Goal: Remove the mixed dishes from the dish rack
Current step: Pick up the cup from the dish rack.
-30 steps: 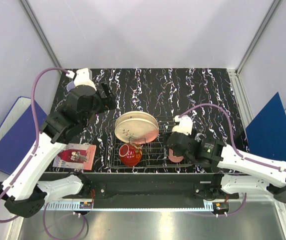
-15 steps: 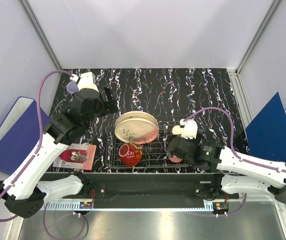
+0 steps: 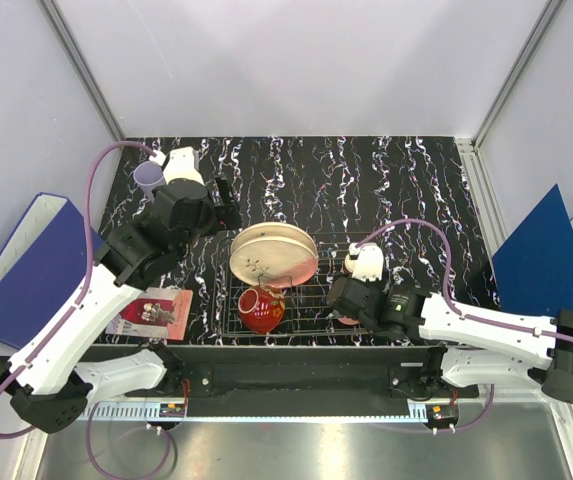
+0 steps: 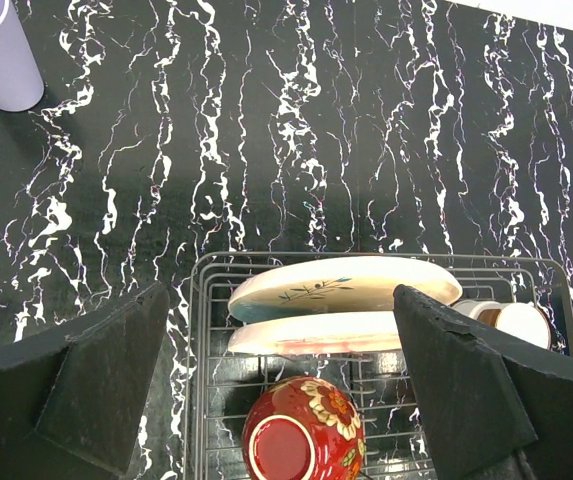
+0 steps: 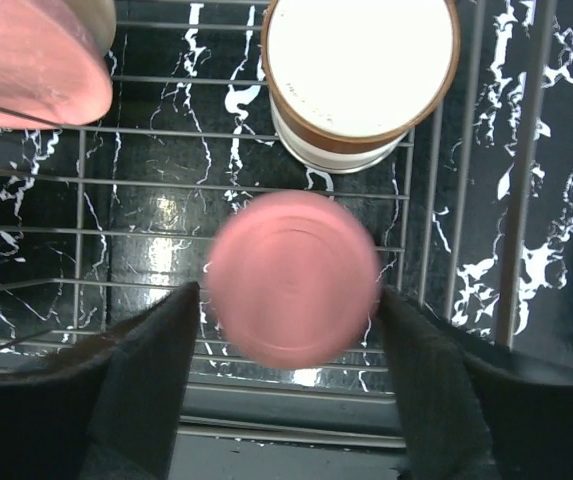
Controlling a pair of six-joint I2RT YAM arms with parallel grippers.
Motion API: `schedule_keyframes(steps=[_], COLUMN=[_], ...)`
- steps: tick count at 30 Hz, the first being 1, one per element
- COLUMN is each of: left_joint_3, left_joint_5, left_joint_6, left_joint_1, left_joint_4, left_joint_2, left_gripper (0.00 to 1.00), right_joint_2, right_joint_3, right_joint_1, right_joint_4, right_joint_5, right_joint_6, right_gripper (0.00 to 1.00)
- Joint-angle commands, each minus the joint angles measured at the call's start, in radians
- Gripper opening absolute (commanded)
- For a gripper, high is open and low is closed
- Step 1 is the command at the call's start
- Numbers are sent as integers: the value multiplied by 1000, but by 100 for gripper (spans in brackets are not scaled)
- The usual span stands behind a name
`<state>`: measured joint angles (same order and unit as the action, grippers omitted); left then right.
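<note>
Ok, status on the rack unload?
Left fingers open, empty. Right fingers straddle pink tumbler in rack, grip unclear. Plates, red bowl also in rack; lilac tumbler out on table. Brown-banded white cup close beside pink tumbler.

I am reading no words, brands or numbers anywhere. The red printed card lying at the counter's near left is showing pale print, but I am finding it too small to make out. The upper plate is carrying only a dark sprig mark, and the red bowl-cup only a flower pattern.

Printed card on black marbled tabletop
</note>
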<state>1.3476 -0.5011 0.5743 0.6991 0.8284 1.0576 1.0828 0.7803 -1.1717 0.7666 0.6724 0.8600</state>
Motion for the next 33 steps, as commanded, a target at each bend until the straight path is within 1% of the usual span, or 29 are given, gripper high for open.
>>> schedule_keyframes(steps=[1,3,6,8,9,10,13,15,17,19,21,22,23,24,25,26,27,28,29,30,31,32,33], left_joint_3=[-11,-16,-22,-22,-22,-21,-12,-10,-11,-28,-53,-91,-112,-132,-171,-185,-195,-206,-209,-208,-206,-203,-200], left_joint_5=[-16,-19,-25,-30,-31,-33,-34,-31,-11,21,116,156,241,280,315,375,397,438,456,469,486,489,489], left_joint_6=[6,6,4,1,1,-1,-2,-2,-2,-8,-25,-31,-33,-31,-25,-22,-18,-10,-7,-2,7,12,13], left_joint_1=[7,8,8,8,8,8,8,8,8,8,8,8,8,7,7,7,7,7,7,7,7,7,7], left_joint_4=[-43,-43,-43,-43,-43,-43,-45,-49,-64,-92,-176,-211,-298,-345,-388,-464,-494,-543,-558,-572,-590,-598,-600], left_joint_2=[-10,-15,-21,-24,-24,-22,-24,-25,-31,-48,-70,-100,-117,-137,-171,-183,-198,-202,-206,-203,-202,-202,-197], left_gripper=[99,99,99,99,99,99,99,99,99,99,99,99,99,99,99,99,99,99,99,99,99,99,99], right_joint_2=[17,3,-30,-58,-67,-78,-132,-187,-252,-297,-357,-375,-406,-418,-429,-435,-432,-425,-403,-388,-373,-329,-301], right_joint_3=[11,10,19,51,68,111,209,250,293,319,324,323,317,301,292,287,284,284,287,303,313,329,380], right_joint_1=[-5,-6,-5,-6,-6,-9,-26,-28,-28,-26,-28,-25,-25,-23,-23,-20,-13,-3,9,59,98,145,214], right_joint_4=[-52,-47,-20,11,45,62,95,71,25,-51,-139,-168,-200,-281,-323,-384,-406,-427,-455,-469,-487,-504,-506], right_joint_5=[12,7,10,22,29,33,59,76,81,93,125,134,139,132,119,98,89,61,44,14,-79,-139,-207], right_joint_6=[5,8,14,17,14,5,-42,-100,-153,-209,-255,-271,-283,-312,-326,-332,-341,-352,-357,-357,-355,-355,-340], right_gripper=[65,56,48,38,36,32,29,18,0,0,0,0,0,0,0,0,0,0,0,0,0,0,0])
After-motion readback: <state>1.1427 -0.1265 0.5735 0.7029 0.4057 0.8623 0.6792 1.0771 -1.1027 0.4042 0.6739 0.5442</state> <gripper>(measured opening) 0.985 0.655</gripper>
